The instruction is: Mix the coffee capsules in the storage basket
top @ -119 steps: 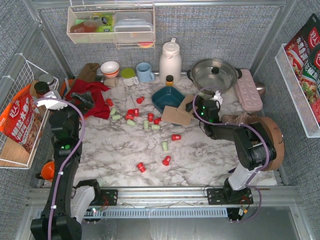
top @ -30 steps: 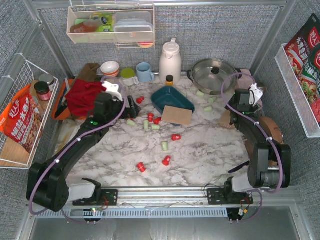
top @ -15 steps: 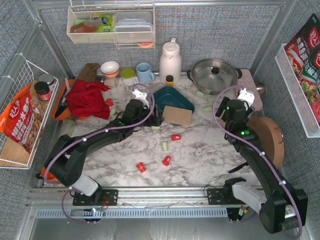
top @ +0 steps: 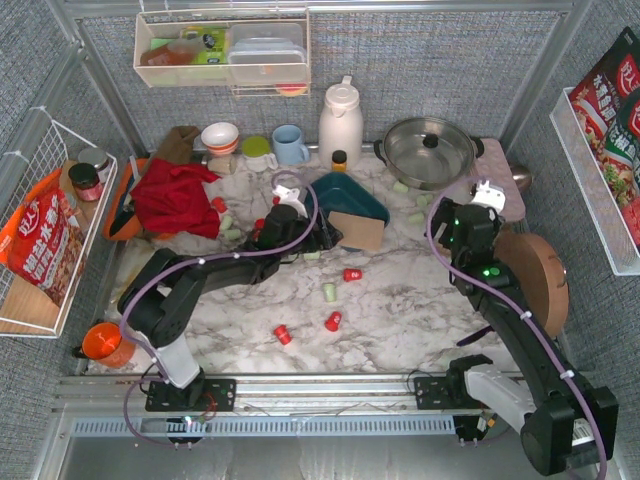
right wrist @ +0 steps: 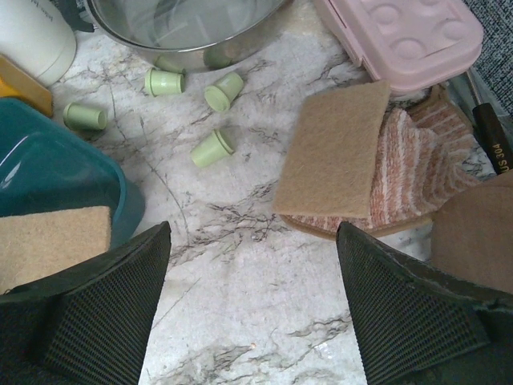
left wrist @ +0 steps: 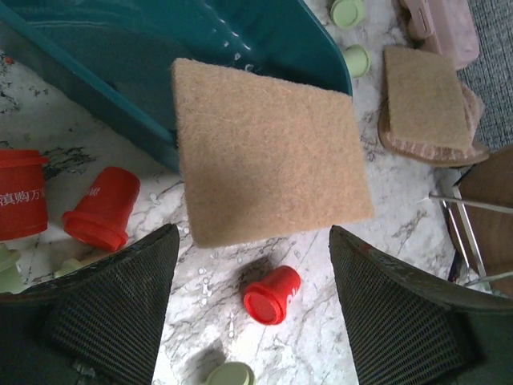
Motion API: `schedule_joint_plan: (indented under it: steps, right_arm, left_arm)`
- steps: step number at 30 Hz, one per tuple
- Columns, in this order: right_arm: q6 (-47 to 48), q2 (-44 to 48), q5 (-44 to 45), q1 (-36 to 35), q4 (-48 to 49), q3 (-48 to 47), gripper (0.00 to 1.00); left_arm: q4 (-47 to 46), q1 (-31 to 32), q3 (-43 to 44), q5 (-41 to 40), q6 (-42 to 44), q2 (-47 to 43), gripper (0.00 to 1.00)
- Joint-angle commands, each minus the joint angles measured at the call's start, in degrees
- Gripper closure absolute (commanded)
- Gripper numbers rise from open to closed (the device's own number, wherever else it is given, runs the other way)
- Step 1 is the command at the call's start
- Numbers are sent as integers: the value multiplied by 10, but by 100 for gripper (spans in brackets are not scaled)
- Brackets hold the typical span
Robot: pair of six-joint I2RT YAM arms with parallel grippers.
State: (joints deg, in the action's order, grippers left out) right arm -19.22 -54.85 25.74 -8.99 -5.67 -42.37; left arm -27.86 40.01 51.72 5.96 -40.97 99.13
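Note:
The teal storage basket [top: 345, 193] stands at the back centre, with a tan scouring pad [top: 357, 231] leaning over its front wall. Red and pale green coffee capsules lie scattered on the marble, for example a red one [top: 352, 274] and a green one [top: 329, 292]. My left gripper [top: 322, 239] hovers open at the basket's front left; between its fingers lies a red capsule [left wrist: 272, 294], below the pad [left wrist: 268, 152] and the basket [left wrist: 160, 56]. My right gripper [top: 448, 216] is open over bare marble [right wrist: 252, 233], right of the basket [right wrist: 48, 172], with green capsules [right wrist: 213, 148] beyond it.
A steel pot [top: 430, 150], a white thermos [top: 340, 120] and a blue mug [top: 290, 145] line the back. A pink egg tray [right wrist: 401, 32] and a second tan pad on a cloth [right wrist: 337, 148] lie right. A red cloth [top: 175, 195] lies left.
My left arm has swung right from the red cloth to the basket's front. My right gripper has moved right, away from the basket, and risen.

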Motion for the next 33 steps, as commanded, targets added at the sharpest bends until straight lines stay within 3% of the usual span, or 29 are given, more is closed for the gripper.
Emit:
schedule_joint_plan:
  steps: [1,9,17,24,27,33]
  right_arm:
    - [-4,-6,-17,-1,16,-6,12]
    - [-4,-14,-27,-1,13,-10,9]
    - [-1,-17,-31,-1,9,-13,7]
    - [1,-19,-31,-2,9,-13,3]
    - [2,-19,-32,-2,7,-15,1]
    - [13,-7,-48,-5,9,-17,1]
  left_arm:
    - [-67,0,-7,-31,-38,17,16]
    - [-123,0,-17,-39,-73,46,18]
    - [-184,1,-31,-51,-86,62,36]
    - [-214,1,-39,-63,-105,81,64]
    - [-224,1,-40,-61,-97,80,99]
    - [-247,11,-59,-64,-66,23,100]
